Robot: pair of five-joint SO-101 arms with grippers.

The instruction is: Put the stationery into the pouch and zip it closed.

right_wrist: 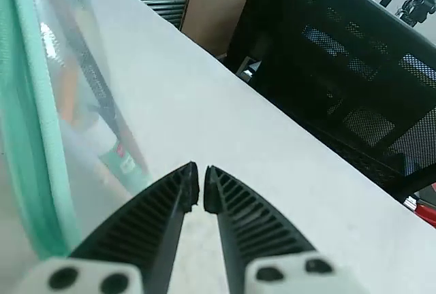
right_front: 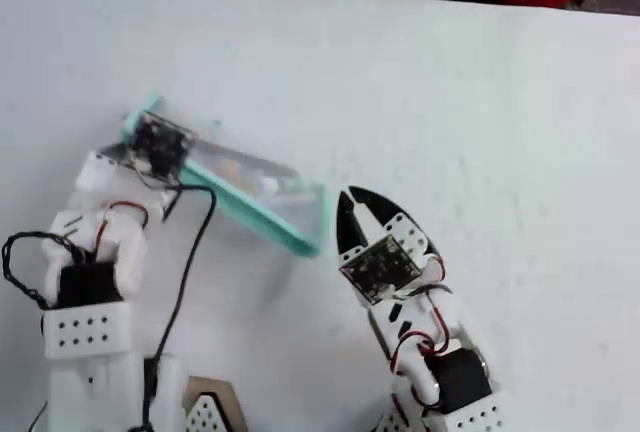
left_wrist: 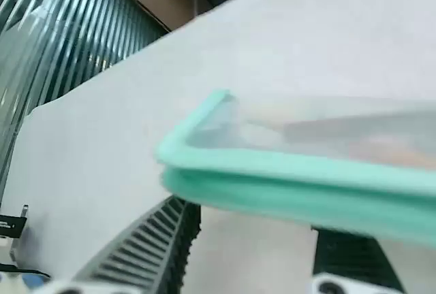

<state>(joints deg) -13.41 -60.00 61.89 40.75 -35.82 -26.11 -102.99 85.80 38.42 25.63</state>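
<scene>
Clear plastic pouch with a mint-green edge [right_front: 250, 189] sits on the left half of the white bench [right_front: 480, 102], slanting from its far-left end down to its near-right corner at mid-bench. Through its wall we see stationery inside, a dark pen and an orange one [right_wrist: 102, 103] among it. The left tool [right_front: 158, 144] is at the pouch's far-left end, and we cannot tell whether it grips the edge. The right tool [right_wrist: 200, 175] is just beside the near-right corner, its black ribbed jaws pressed almost together with nothing between them.
</scene>
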